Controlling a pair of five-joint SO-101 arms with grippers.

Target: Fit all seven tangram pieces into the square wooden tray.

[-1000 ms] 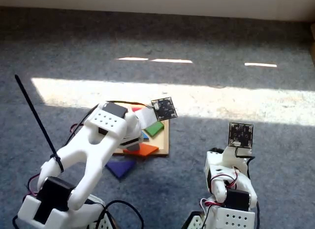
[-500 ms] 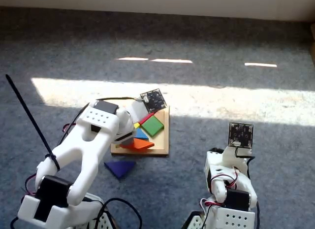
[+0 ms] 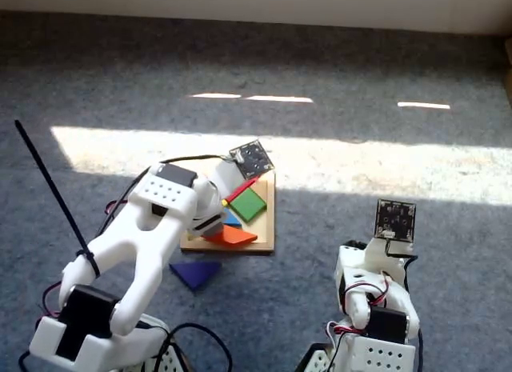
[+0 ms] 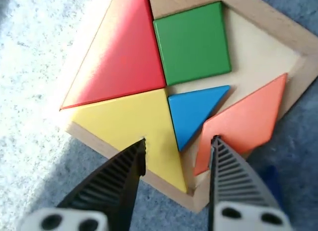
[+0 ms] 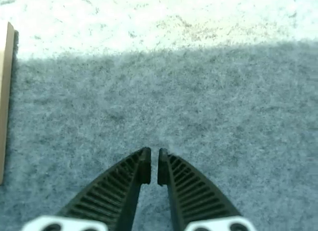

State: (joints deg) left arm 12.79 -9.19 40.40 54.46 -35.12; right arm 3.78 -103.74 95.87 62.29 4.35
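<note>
Tray of pale wood lies on the grey carpeted surface, partly in a band of sunlight, with the left arm stretched over its near left corner. Left gripper is open and holds nothing; we see its two black fingers spread above the tray edge, one over the yellow triangle and the other over the end of the orange parallelogram. Inside the tray we count five pieces. The big red triangle and the big yellow triangle lie edge to edge. The green square sits against the red triangle near a tray corner. The small blue triangle sits against the yellow one, just below the green square. The orange parallelogram lies next to the blue triangle, slanted, and one end seems to overlap the rim; we cannot tell whether it lies flat. Bare wood shows between the green square, the orange piece and the rim. A dark blue triangle lies on the surface outside the tray, just in front of it. Right arm is folded at the front, well apart from the tray. Right gripper is closed but for a thin slit between the tips, empty, over bare surface.
</note>
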